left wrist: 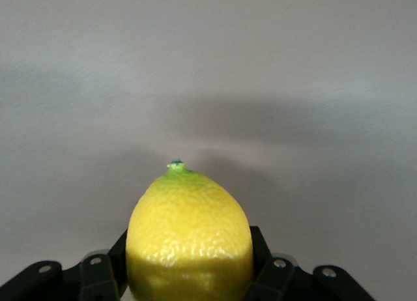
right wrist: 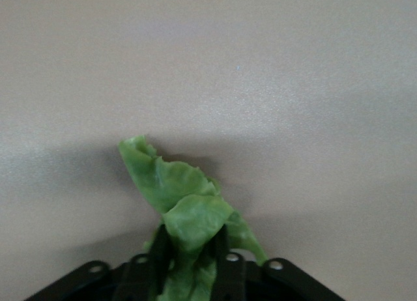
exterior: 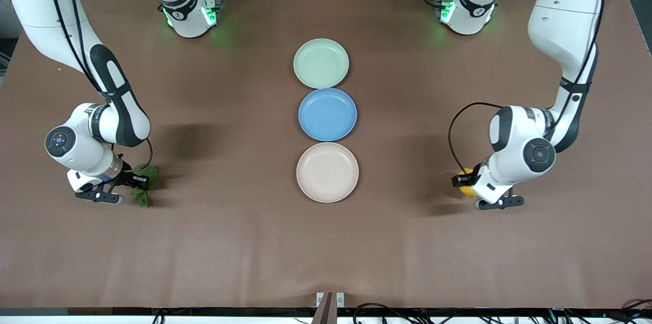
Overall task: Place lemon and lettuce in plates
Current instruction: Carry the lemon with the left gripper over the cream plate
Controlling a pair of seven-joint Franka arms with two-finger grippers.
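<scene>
My left gripper [exterior: 467,182] is shut on the yellow lemon [exterior: 464,185] low at the left arm's end of the table. In the left wrist view the lemon [left wrist: 189,229] fills the space between the fingers of the left gripper [left wrist: 189,272], its pointed tip facing away. My right gripper [exterior: 133,182] is shut on the green lettuce leaf [exterior: 146,186] low at the right arm's end of the table. In the right wrist view the crumpled lettuce [right wrist: 172,187] is pinched in the right gripper [right wrist: 189,258]. The cream-beige plate [exterior: 327,172] and the mint green plate [exterior: 321,62] stand empty mid-table.
A blue plate [exterior: 327,114] sits between the two task plates, touching both; the three form a line down the middle of the brown table. The cream plate is nearest the front camera, the mint plate nearest the arm bases.
</scene>
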